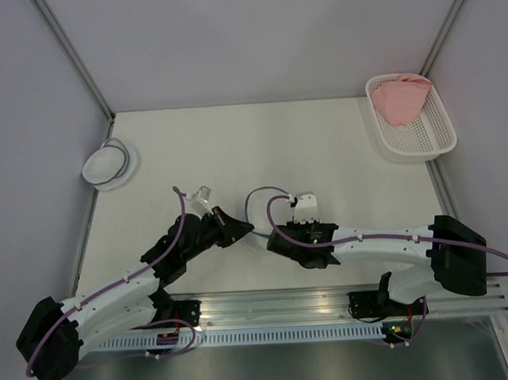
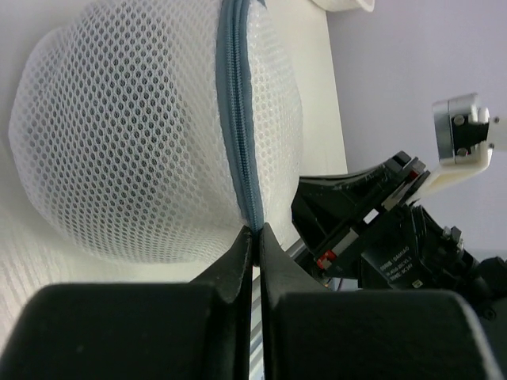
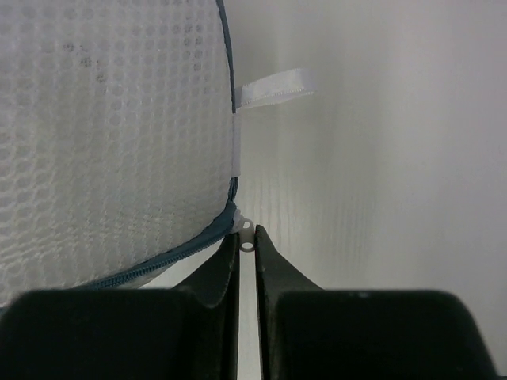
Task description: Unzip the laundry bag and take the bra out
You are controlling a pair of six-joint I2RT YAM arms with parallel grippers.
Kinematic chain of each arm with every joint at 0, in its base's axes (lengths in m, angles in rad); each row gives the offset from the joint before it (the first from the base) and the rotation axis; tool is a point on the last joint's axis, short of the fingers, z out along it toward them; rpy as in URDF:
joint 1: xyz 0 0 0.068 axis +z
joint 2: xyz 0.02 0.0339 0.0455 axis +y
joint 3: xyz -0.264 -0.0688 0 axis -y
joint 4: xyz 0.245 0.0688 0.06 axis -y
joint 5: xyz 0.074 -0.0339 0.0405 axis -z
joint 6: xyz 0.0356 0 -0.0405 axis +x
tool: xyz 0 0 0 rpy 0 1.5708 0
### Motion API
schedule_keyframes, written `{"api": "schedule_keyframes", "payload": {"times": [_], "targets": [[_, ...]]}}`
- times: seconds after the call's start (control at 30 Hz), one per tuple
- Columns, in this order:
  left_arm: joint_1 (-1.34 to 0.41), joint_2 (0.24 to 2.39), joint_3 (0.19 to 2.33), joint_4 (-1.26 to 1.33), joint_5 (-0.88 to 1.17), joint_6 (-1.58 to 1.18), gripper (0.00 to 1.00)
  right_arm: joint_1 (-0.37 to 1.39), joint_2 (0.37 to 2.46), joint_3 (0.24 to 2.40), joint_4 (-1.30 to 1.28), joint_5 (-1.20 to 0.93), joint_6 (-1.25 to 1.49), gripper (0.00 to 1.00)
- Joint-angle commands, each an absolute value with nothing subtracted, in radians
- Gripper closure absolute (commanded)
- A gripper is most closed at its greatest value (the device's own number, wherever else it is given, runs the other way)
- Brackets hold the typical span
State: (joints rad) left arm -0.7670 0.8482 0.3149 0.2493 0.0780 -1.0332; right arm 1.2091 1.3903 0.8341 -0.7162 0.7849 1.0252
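Observation:
The laundry bag [image 1: 268,208] is a white mesh dome on the white table between my two grippers. Its grey-blue zipper rim [image 2: 236,119] looks zipped shut. My left gripper [image 1: 243,228] is shut on the rim's edge; in the left wrist view [image 2: 255,233] the zipper runs straight into the pinched jaws. My right gripper [image 1: 275,233] is shut on the small white zipper pull [image 3: 248,240] at the bag's [image 3: 103,134] lower edge. A white fabric loop [image 3: 277,87] sticks out of the seam. No bra shows through the mesh.
A smaller white dome with a pale bluish rim [image 1: 109,162] lies at the far left by the wall. A white basket [image 1: 430,142] at the far right corner holds a pink garment [image 1: 403,99]. The right arm's wrist [image 2: 380,229] sits close beside the left gripper.

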Motion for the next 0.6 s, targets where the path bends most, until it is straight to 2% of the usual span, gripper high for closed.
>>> {"api": "schedule_keyframes", "payload": {"times": [0.0, 0.03, 0.07, 0.1, 0.2, 0.27, 0.3, 0.37, 0.43, 0.57], "targets": [[-0.749, 0.822, 0.357, 0.226, 0.081, -0.954, 0.96, 1.172, 1.422, 0.841, -0.833, 0.861, 1.052, 1.0], [-0.75, 0.816, 0.367, 0.2, 0.071, -0.945, 0.75, 1.172, 1.416, 0.832, -0.828, 0.859, 1.054, 1.0], [-0.749, 0.808, 0.368, 0.181, 0.058, -0.94, 0.6, 1.172, 1.408, 0.828, -0.824, 0.858, 1.052, 0.99], [-0.75, 0.801, 0.371, 0.157, 0.039, -0.94, 0.38, 1.172, 1.402, 0.822, -0.822, 0.857, 1.052, 1.0], [-0.75, 0.744, 0.362, 0.042, -0.096, -0.949, 0.25, 1.163, 1.379, 0.81, -0.821, 0.845, 1.049, 0.99], [-0.75, 0.69, 0.328, 0.017, -0.177, -0.96, 0.22, 1.152, 1.377, 0.802, -0.822, 0.839, 1.042, 0.97], [-0.75, 0.675, 0.309, 0.023, -0.204, -0.968, 0.17, 1.152, 1.379, 0.801, -0.818, 0.835, 1.037, 0.96], [-0.75, 0.658, 0.249, 0.095, -0.229, -0.965, 0.16, 1.147, 1.39, 0.799, -0.81, 0.827, 1.034, 0.94], [-0.75, 0.686, 0.212, 0.147, -0.229, -0.96, 0.16, 1.146, 1.402, 0.799, -0.801, 0.822, 1.031, 0.97], [-0.75, 0.869, 0.207, 0.277, -0.181, -0.943, 0.16, 1.143, 1.425, 0.81, -0.788, 0.818, 1.023, 1.0]]}}
